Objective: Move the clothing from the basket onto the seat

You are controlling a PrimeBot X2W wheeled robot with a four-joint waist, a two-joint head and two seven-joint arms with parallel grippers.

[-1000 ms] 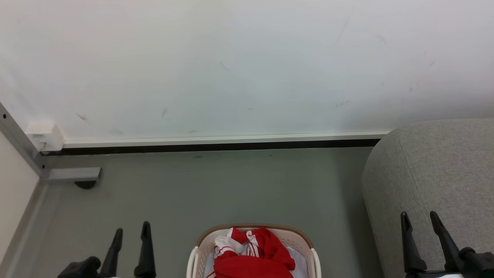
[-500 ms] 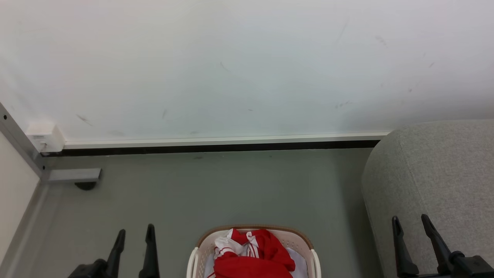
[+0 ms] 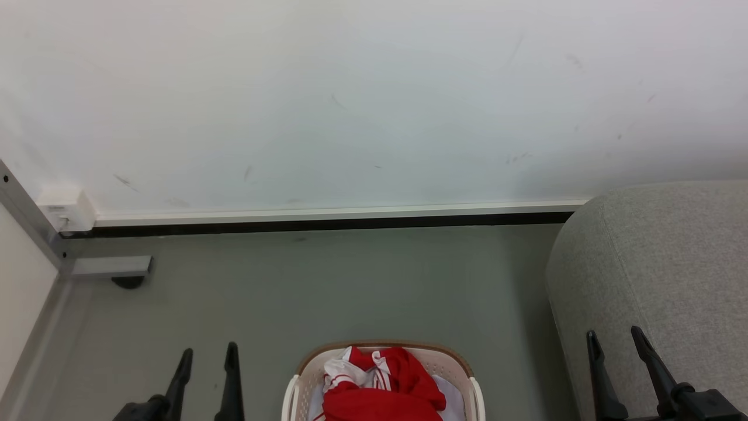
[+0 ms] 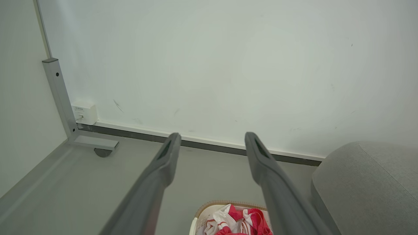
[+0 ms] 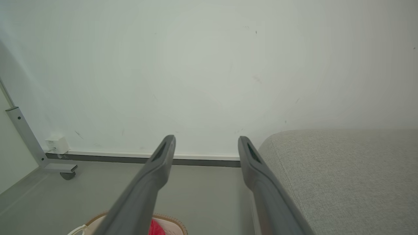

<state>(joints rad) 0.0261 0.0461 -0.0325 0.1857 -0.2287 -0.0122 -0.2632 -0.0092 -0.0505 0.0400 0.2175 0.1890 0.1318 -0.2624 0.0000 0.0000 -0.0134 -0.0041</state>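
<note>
The cream basket (image 3: 464, 365) with a brown rim stands on the floor at the bottom middle of the head view, and red clothing (image 3: 385, 394) with white stripes is heaped inside it. The grey seat (image 3: 666, 263) rises at the right. My left gripper (image 3: 209, 351) is open and empty, left of the basket. My right gripper (image 3: 613, 334) is open and empty in front of the seat's side. In the left wrist view the basket (image 4: 203, 212) and clothing (image 4: 240, 220) lie below the open left gripper (image 4: 210, 137). In the right wrist view the seat (image 5: 343, 173) stands beside the open right gripper (image 5: 205, 138).
A white wall (image 3: 374, 99) with a dark skirting strip (image 3: 327, 223) closes the far side. A metal frame foot with a caster (image 3: 114, 270) and a small white box (image 3: 64, 210) sit in the left corner. Grey floor (image 3: 350, 286) lies between the basket and the wall.
Both grippers have stayed at about the same height in the head view. The left one has drifted right towards the basket, the right one left. Basket and clothing have not moved.
</note>
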